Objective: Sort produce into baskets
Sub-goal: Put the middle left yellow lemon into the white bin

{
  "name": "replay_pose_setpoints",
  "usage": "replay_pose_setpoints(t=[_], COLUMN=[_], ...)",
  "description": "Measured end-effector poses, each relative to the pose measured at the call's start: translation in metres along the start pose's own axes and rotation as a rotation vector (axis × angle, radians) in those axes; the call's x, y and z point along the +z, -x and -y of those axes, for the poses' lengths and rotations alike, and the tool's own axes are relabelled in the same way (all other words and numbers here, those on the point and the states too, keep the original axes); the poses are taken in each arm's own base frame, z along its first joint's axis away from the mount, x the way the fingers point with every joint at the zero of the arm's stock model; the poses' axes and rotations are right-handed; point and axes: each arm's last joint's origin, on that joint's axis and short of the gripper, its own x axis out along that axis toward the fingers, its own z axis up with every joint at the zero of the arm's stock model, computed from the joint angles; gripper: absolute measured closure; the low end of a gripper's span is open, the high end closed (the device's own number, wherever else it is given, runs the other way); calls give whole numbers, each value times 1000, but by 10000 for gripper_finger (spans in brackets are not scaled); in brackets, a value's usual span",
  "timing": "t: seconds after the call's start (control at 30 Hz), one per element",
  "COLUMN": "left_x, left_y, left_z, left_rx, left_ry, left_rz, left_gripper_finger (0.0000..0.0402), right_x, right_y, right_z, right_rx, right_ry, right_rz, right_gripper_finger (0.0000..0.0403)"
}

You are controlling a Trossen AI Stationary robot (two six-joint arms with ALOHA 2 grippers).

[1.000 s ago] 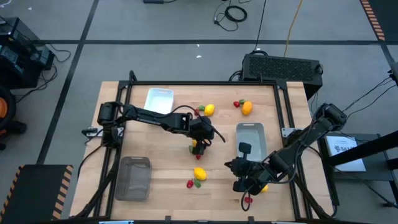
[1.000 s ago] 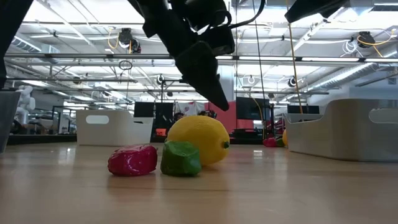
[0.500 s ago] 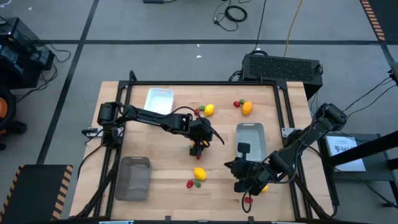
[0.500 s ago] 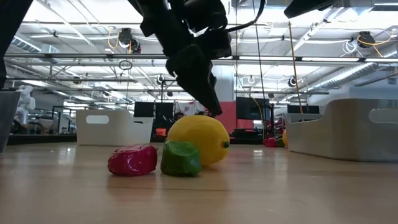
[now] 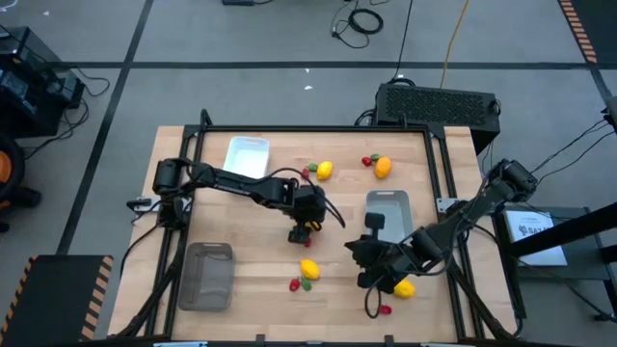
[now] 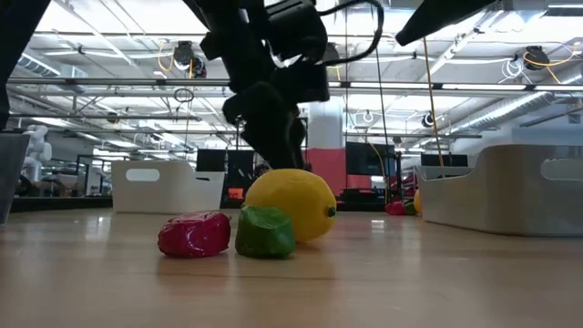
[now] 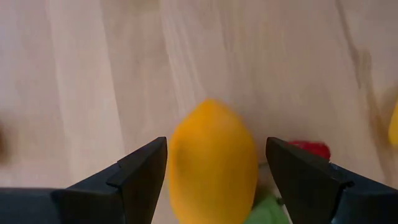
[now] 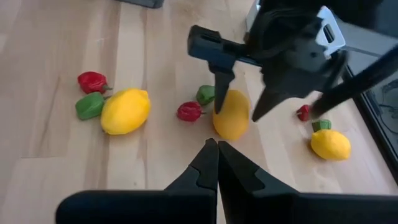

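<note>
Orange fruit (image 7: 213,165), smooth and egg-shaped, sits between the spread fingers of the left pincer (image 5: 303,231) at mid-surface; fingers flank it on both sides, contact can't be confirmed. Tucked right against that fruit: a small glossy red piece (image 7: 309,149) and a small green piece (image 7: 264,208), both crowding the far finger.

Right pincer (image 5: 370,276) hovers near the front right, fingers pressed together, holding nothing. Just beside it lies a yellow fruit (image 5: 404,287), and a red piece (image 5: 384,309) sits toward the front edge.

Front centre cluster, touching one another: yellow lemon (image 6: 291,205) with a nubbed end, crinkly red piece (image 6: 194,234), blocky green piece (image 6: 265,231).

Back of the surface: another yellow lemon (image 5: 325,170) with small red and green bits beside it, well apart from an orange fruit (image 5: 383,168) with its own red/green bits.

Baskets, all rounded rectangles: white basket (image 5: 247,156) back left, light grey basket (image 5: 389,217) right of centre between the two arms' working zones, darker grey basket (image 5: 208,276) front left. No produce visible in any of them from above.

Surface (image 5: 251,222) is pale wood planking with visible grain.
</note>
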Motion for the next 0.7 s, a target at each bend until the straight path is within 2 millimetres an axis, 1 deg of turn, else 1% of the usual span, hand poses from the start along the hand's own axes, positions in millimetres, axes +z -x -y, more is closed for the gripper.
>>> replay_pose_setpoints(t=[0.1, 0.27, 0.43, 0.7], left_x=[-2, -7, -10, -12], left_y=[0, -16, -32, -33], left_z=[-3, -8, -10, -11], left_rx=[18, 20, 13, 10], left_ry=[6, 19, 21, 27], left_rz=[-20, -54, -70, -87], left_gripper_finger=[120, 120, 119, 120], right_x=[0, 0, 0, 1], right_y=[0, 0, 0, 0], right_z=[0, 0, -1, -1], right_rx=[2, 6, 25, 29], right_ry=[-2, -8, -12, -24], right_rz=[-1, -3, -8, 2], right_gripper_finger=[403, 403, 403, 403])
